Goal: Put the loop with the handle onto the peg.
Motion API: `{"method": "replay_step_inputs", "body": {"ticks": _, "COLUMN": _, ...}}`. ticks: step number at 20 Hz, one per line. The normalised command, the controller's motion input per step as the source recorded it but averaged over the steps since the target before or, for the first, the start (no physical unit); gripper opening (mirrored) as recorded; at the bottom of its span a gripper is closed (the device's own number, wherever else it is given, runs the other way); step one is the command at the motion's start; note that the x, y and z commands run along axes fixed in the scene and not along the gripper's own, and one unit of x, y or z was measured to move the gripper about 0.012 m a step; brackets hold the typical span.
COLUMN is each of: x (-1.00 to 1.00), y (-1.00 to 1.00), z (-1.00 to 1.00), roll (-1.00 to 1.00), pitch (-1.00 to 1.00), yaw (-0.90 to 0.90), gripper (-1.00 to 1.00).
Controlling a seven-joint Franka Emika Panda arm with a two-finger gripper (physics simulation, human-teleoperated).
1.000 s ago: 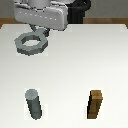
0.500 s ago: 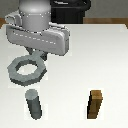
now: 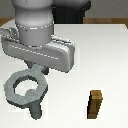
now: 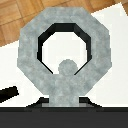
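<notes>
End effector (image 3: 36, 74) clamped on the handle, we hold the loop with the handle (image 3: 23, 89) flat at lower left of the exterior view — the peg (image 3: 36, 110) stands upright just under its near rim — showing inside the hole's edge in the wrist view.

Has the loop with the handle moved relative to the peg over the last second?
Yes. The loop with the handle has come from the table's far side to above the peg, which shows through its hole.
</notes>
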Motion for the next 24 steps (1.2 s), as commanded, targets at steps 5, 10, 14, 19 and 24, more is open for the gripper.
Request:
{"method": "replay_step_inputs", "body": {"ticks": 5, "x": -0.2, "y": 0.0, "z": -0.2, "roll": 0.0, "pitch": 0.0, "yaw": 0.0, "gripper": -1.0}}
{"method": "replay_step_inputs", "body": {"ticks": 10, "x": -0.2, "y": 0.2, "z": -0.4, "roll": 0.0, "pitch": 0.0, "yaw": 0.0, "gripper": -1.0}}
{"method": "replay_step_inputs", "body": {"ticks": 14, "x": 0.0, "y": 0.0, "z": -0.75, "roll": 0.0, "pitch": 0.0, "yaw": 0.0, "gripper": -1.0}}
{"method": "replay_step_inputs", "body": {"ticks": 19, "x": -0.4, "y": -0.2, "z": -0.4, "roll": 0.0, "pitch": 0.0, "yaw": 0.0, "gripper": -1.0}}
{"method": "replay_step_inputs", "body": {"ticks": 24, "x": -0.2, "y": 0.0, "z": -0.6, "roll": 0.0, "pitch": 0.0, "yaw": 0.0, "gripper": -1.0}}
